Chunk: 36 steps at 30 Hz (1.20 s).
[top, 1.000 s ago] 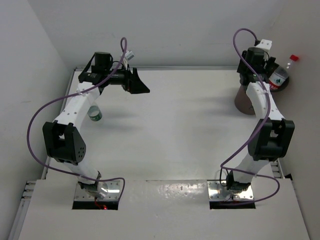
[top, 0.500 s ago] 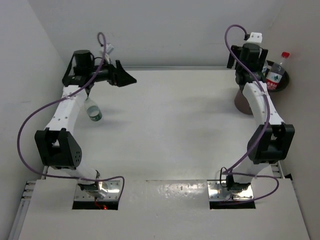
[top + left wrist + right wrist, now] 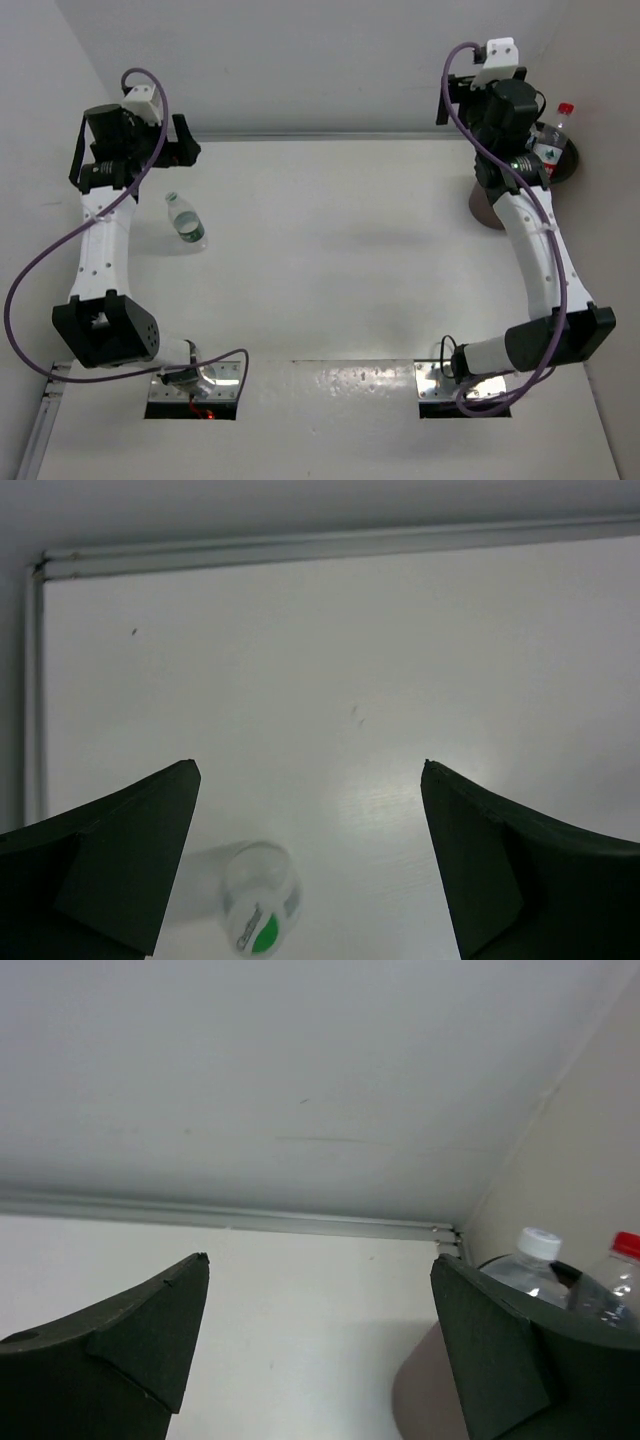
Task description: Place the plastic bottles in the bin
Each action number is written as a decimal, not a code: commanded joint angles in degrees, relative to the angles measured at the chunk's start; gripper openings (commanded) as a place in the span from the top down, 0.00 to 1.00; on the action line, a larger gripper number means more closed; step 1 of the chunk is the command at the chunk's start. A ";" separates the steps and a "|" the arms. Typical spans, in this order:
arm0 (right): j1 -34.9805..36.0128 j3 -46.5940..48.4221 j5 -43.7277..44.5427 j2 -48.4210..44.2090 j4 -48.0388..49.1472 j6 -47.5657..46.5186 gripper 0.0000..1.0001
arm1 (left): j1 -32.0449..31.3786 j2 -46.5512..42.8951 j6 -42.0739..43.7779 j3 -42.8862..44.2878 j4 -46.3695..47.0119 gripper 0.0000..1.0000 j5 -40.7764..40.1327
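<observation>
White table (image 3: 330,260) fills most of what I see, boxed by pale walls (image 3: 330,60) on three sides; at its far right corner stands the brown bin (image 3: 488,200), and my right wrist view shows two clear bottles standing up out of it, a white-capped bottle (image 3: 540,1250) and a red-capped bottle (image 3: 625,1260); my right gripper (image 3: 320,1265) hangs near that bin, jaws spread wide with nothing between them; my left gripper (image 3: 309,775) is raised over the far left corner, jaws equally wide and empty. One loose bottle (image 3: 186,220) stands upright on the table near the left wall, and shows low between my left fingers (image 3: 130,870) in the wrist view; it is clear, with a pale cap and a green-and-white label (image 3: 262,932); I can find no other bottle outside the bin in these views.

I judge it light, probably empty or nearly so, with thin walls that will dent under a hard squeeze; the smooth round barrel looks slippery and free to tip if I nudge it from one side only. I would take it across the middle of the barrel, on the label, fingers square to its long axis and closing gently; the cap end seems too narrow and would likely let the body swing.
</observation>
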 commanded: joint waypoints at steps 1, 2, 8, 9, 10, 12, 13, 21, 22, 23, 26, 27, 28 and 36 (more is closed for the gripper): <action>2.20 -3.42 -7.41 -1.97 -3.86 -0.28 0.10 | 1.28 -3.36 5.26 -3.85 -3.78 0.00 -10.84; 2.64 -3.77 -7.41 -1.89 -4.56 -0.45 0.10 | 1.28 -3.36 5.26 -4.38 -4.39 0.00 -11.63; 2.99 -4.39 -7.24 -1.10 -6.14 -0.89 0.12 | 3.30 -7.31 6.84 -7.72 -10.01 0.00 -7.26; 3.08 -4.39 -7.32 -0.92 -6.32 -0.72 0.12 | 3.30 -7.92 7.80 -7.72 -11.06 0.00 -6.20; 3.34 -4.39 -7.41 -0.92 -6.49 -0.72 0.12 | 3.30 -7.93 8.34 -7.72 -12.38 0.00 -6.19; 3.78 -4.57 -7.50 -0.30 -6.67 -0.89 0.12 | 3.83 -7.93 8.34 -8.86 -14.67 0.00 -4.97; 3.78 -4.57 -7.41 -0.04 -6.67 -0.89 0.12 | 3.83 -7.93 8.34 -9.47 -14.68 0.00 -4.96; 5.72 -3.78 -7.06 1.01 -7.02 -1.86 0.12 | 3.83 -9.07 6.76 -17.12 -11.27 0.03 -6.37; 5.72 -3.78 -7.06 1.10 -7.02 -1.86 0.12 | 3.83 -9.59 6.76 -18.43 -10.12 0.03 -7.24; 5.80 -3.69 -7.24 1.80 -7.02 -1.86 0.12 | 3.83 -9.60 6.76 -18.45 -8.98 0.03 -7.25; 6.33 -3.87 -7.85 1.37 -7.37 -1.51 0.12 | 3.83 -9.07 5.53 -18.97 -6.86 0.04 -7.25; 6.33 -3.95 -7.94 1.37 -7.55 -1.59 0.12 | 3.83 -8.46 5.53 -18.97 -6.33 0.04 -7.25; 6.59 -4.04 -7.85 1.45 -7.55 -1.60 0.12 | 3.83 -7.85 5.53 -18.97 -5.55 0.04 -7.25; 6.95 -4.39 -8.47 1.37 -8.17 -2.03 0.12 | 3.83 -5.47 4.91 -19.59 -0.53 0.05 -8.22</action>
